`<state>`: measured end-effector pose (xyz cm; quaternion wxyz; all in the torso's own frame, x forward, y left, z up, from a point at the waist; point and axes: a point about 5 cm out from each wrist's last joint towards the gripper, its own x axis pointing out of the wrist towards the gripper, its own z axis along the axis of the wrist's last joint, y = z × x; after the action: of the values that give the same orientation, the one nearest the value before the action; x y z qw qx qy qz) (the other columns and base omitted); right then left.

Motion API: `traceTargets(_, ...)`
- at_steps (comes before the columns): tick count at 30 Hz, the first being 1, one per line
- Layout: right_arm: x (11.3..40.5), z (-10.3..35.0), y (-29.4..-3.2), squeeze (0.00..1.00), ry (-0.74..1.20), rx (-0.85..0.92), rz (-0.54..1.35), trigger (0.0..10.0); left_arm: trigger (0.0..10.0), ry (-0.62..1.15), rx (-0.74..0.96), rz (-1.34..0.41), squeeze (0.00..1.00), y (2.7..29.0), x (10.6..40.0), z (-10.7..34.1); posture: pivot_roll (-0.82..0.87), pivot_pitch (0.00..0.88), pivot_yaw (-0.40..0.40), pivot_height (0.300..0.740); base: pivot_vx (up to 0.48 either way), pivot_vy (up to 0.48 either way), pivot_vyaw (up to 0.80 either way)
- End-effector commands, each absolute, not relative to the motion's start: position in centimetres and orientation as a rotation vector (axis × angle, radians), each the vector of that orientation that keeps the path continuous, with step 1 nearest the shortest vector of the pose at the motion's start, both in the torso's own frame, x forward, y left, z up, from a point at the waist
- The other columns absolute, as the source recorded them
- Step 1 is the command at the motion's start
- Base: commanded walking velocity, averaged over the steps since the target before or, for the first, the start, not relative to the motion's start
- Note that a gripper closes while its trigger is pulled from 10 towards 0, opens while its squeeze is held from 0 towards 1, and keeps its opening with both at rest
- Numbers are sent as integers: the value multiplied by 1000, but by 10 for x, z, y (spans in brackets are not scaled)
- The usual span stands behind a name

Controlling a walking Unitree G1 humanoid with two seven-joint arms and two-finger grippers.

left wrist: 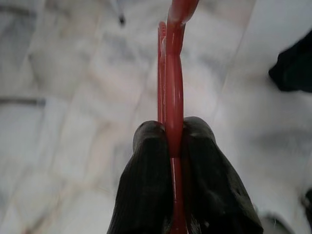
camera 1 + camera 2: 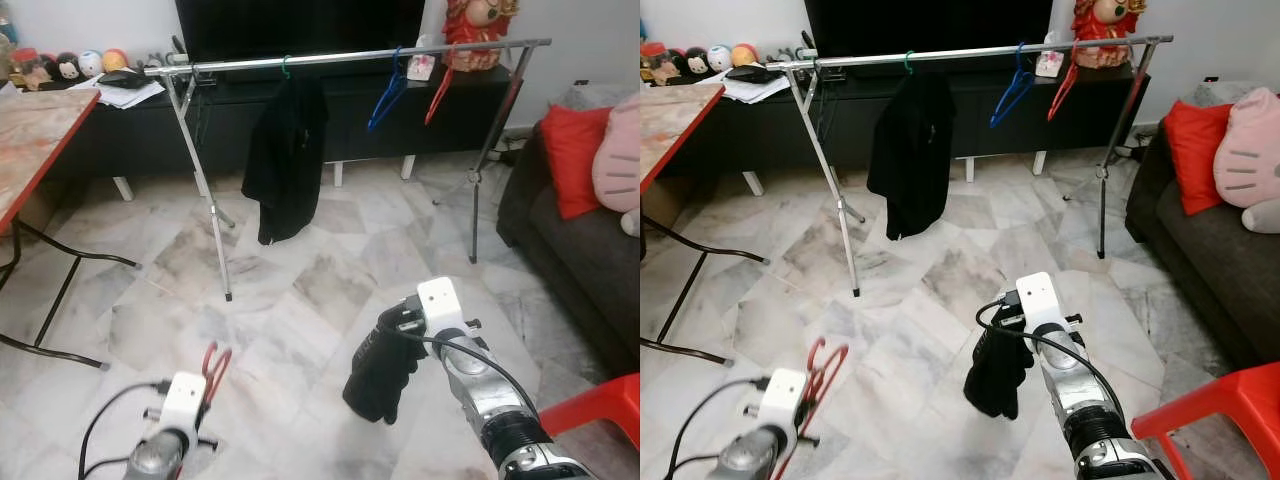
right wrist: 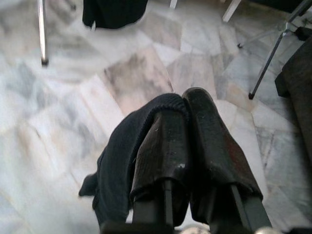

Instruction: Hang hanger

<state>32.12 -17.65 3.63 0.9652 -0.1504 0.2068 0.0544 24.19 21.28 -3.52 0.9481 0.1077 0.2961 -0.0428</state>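
My left gripper (image 1: 173, 146) is clamped tight on a red hanger (image 1: 174, 73), pinched edge-on between both fingers, held low over the floor (image 2: 300, 290). My right gripper (image 3: 183, 114) is closed on a bunched black cloth (image 2: 380, 375) that droops down from the fingers. The floor's grey-white marble tile, pretty glossy. Straight ahead is a metal rack (image 2: 350, 56) with a black garment (image 2: 287, 155) on a green hook, plus a blue hanger (image 2: 388, 92) and another red one (image 2: 438, 92) further along the bar. Behind it, a dark TV unit (image 2: 300, 110). A table (image 2: 35, 130) sits on my left, a dark sofa (image 2: 585, 240) with a red cushion (image 2: 575, 155) on my right, and a red chair (image 2: 600, 405) is by my right arm. Both arms are stretched forward and down, the right a bit higher.
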Motion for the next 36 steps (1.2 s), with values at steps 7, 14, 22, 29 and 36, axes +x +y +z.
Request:
traceTargets(7, 344, 60, -173, 0, 394, -389, 163, 10000, 10000, 459, 177, -330, 0, 189, 277, -3, -55, 0, -9, 740, 0, 0, 0)
traceTargets(14, 355, 73, -163, 0, 361, -445, 245, 10000, 10000, 435, 182, -676, 0, 165, 291, 21, -61, 0, -5, 740, 0, 0, 0)
traceTargets(22, 355, 71, -160, 0, 379, -444, 267, 10000, 10000, 393, 84, -915, 0, 147, 294, 52, -58, 0, -10, 740, 0, 0, 0)
traceTargets(29, 352, 64, -159, 0, 395, -433, 263, 10000, 10000, 398, 65, -1124, 0, 136, 275, 71, -52, 0, -12, 740, 0, 0, 0)
traceTargets(36, 352, 65, -162, 0, 394, -435, 245, 10000, 10000, 468, 174, -1226, 0, 139, 264, 72, -50, 0, -10, 740, 0, 0, 0)
